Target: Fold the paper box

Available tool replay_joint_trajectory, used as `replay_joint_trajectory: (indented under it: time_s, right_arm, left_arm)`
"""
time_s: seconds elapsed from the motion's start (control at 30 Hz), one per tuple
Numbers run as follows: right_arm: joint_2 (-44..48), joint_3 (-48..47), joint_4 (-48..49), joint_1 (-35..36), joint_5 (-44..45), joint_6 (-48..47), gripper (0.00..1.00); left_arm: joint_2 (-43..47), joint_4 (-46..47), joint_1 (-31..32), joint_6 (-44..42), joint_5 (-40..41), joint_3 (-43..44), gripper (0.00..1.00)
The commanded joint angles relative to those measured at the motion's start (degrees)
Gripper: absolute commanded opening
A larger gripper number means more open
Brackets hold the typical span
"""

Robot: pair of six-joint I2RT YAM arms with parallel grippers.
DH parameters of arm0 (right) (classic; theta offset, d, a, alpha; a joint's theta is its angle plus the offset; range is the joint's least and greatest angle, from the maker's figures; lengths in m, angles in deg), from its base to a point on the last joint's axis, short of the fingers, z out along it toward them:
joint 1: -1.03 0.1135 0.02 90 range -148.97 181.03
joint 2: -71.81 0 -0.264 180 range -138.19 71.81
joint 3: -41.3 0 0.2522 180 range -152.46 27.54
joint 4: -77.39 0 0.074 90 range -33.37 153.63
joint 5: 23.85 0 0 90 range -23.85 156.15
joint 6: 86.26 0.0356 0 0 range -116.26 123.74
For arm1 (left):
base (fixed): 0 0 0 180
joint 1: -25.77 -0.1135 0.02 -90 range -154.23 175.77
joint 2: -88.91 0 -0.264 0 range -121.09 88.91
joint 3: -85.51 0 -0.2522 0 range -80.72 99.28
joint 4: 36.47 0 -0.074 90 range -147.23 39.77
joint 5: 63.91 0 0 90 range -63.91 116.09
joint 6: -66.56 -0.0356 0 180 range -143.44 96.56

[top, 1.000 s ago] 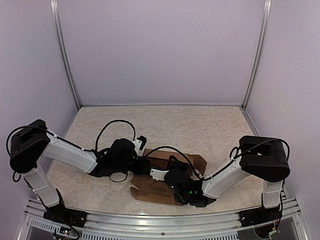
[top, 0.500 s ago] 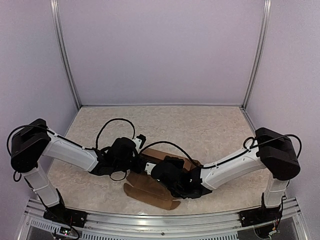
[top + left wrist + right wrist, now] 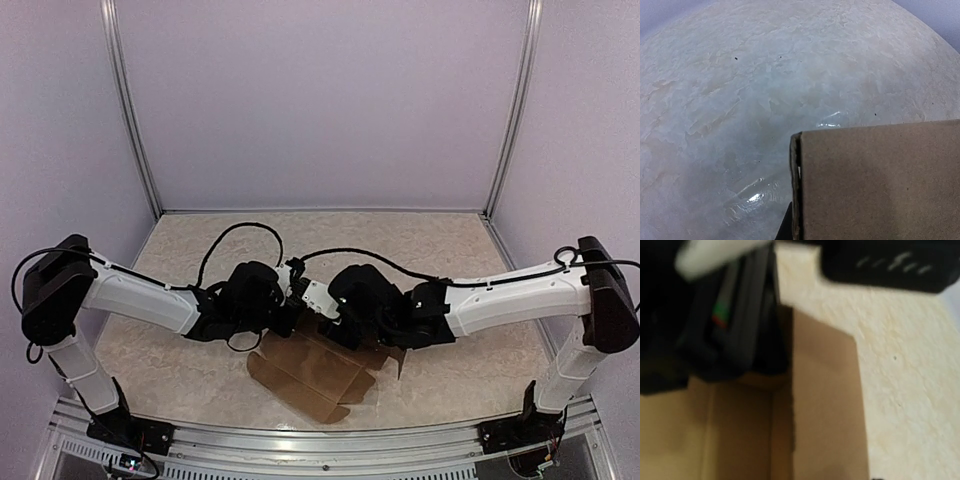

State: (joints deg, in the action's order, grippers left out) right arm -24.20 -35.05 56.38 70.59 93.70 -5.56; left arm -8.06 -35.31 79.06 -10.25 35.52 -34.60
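The paper box lies on the mottled beige table, toward 6 o'clock from the table's centre in the overhead view. It is plain brown cardboard, partly opened out, with one panel raised along its 12 o'clock side and tabbed flaps spread toward 7 o'clock. The left gripper reaches in from 9 o'clock and meets the box at its 11 o'clock corner. Its fingers are pressed together on the cardboard. In its wrist view a brown panel with an upright folded edge fills the 4 o'clock quarter, with a dark fingertip just beside that edge. The right gripper comes in from 3 o'clock over the box's 1 o'clock side, just beside the left one. Its wrist view is blurred, showing creased cardboard below, black hardware at 10 o'clock and table at 3 o'clock. Its own fingers do not show, so I cannot tell how wide they stand or whether they hold anything.
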Motion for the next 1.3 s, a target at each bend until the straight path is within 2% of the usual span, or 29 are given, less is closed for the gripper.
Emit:
replay_joint_trajectory:
  time_s: [0.0,0.23,0.5,0.6,0.7,0.87,1.27]
  right_arm:
    - [6.46,2.71,-2.65,-2.8,-12.45,5.54,0.62]
    - [16.47,9.48,2.42,-9.32,-26.94,9.1,0.7]
    - [19.44,12.44,8.49,-14.53,-32.38,15.47,0.67]
    - [18.61,12.69,12.42,-16.58,-34.87,18.93,0.57]
    - [15.96,11.51,13.69,-18.66,-35.59,21.57,0.41]
    - [11.32,11.16,17.02,-20.32,-35.94,23.5,0.02]
    - [2.63,9.84,25.82,-21.48,-35.12,27.11,0.0]
  left_arm:
    - [0.73,-0.02,-0.7,-3.75,-1.85,2.46,0.0]
    - [-1.84,-1.74,-2.71,-9.68,-5.67,6.97,0.0]
    - [-4.39,0.89,-2.41,-15.89,-8.42,8.4,0.0]
    - [-5.92,1.97,-2.5,-16.58,-10.31,9.1,0.0]
    - [-7.5,2.31,-2.5,-16.62,-10.68,10.48,0.0]
    - [-10.69,1.45,-2.28,-16.86,-11.91,13.11,0.0]
    - [-13.17,3.42,-2.24,-15.5,-13.03,13.61,0.01]
